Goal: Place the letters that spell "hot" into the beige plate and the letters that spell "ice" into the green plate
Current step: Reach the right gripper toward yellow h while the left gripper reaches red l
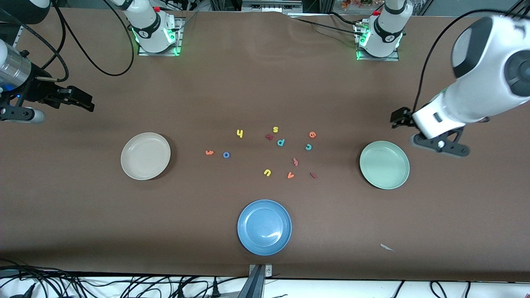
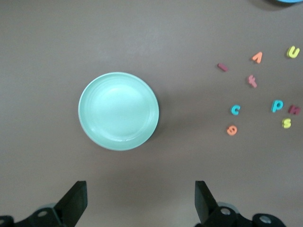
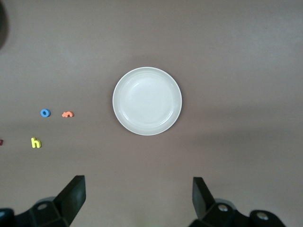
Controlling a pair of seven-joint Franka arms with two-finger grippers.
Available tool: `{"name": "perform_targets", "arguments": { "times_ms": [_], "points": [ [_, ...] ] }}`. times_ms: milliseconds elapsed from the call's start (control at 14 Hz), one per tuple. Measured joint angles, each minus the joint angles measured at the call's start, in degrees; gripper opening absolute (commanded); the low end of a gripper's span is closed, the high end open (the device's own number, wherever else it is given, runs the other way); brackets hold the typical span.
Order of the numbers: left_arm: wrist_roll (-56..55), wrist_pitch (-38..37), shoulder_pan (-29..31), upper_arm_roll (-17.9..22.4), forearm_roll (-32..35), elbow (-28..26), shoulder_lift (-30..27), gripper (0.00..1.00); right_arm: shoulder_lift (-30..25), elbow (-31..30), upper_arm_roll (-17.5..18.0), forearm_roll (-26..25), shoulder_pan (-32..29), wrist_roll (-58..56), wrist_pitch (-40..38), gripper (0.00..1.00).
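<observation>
The beige plate (image 1: 145, 156) (image 3: 147, 100) lies toward the right arm's end, the green plate (image 1: 384, 164) (image 2: 118, 111) toward the left arm's end, both bare. Between them lie the yellow h (image 1: 239, 133) (image 3: 36, 142), blue o (image 1: 226, 155) (image 3: 45, 113), orange t (image 1: 209, 152) (image 3: 67, 114), dark red i (image 1: 314, 175) (image 2: 222, 67), teal c (image 1: 308, 147) (image 2: 235, 109) and orange e (image 1: 312, 134) (image 2: 231, 130). My right gripper (image 1: 85, 102) (image 3: 137, 201) hangs open and holds nothing, up beside the beige plate. My left gripper (image 1: 400, 117) (image 2: 139, 203) is open and holds nothing, up beside the green plate.
A blue plate (image 1: 264, 227) sits nearer the front camera than the letters. Mixed among the task letters are a yellow s (image 1: 275, 129), a yellow u (image 1: 267, 172), a teal p (image 1: 280, 142), an orange v (image 1: 290, 175), a dark red letter and a pink letter.
</observation>
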Motion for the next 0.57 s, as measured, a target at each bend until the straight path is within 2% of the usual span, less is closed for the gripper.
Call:
{"name": "perform_targets", "arguments": {
  "times_ms": [214, 571],
  "points": [
    [-9.0, 7.4, -2.9, -0.08, 0.0, 0.76, 5.78, 1.0, 0.51, -0.01, 0.11, 0.0, 2.35, 0.58, 0.13, 1.0],
    [-26.33, 18.23, -7.61, -0.31, 0.0, 1.7, 15.32, 1.0, 3.26, -1.22, 0.31, 0.02, 8.47, 12.99, 4.99, 1.0]
  ]
}}
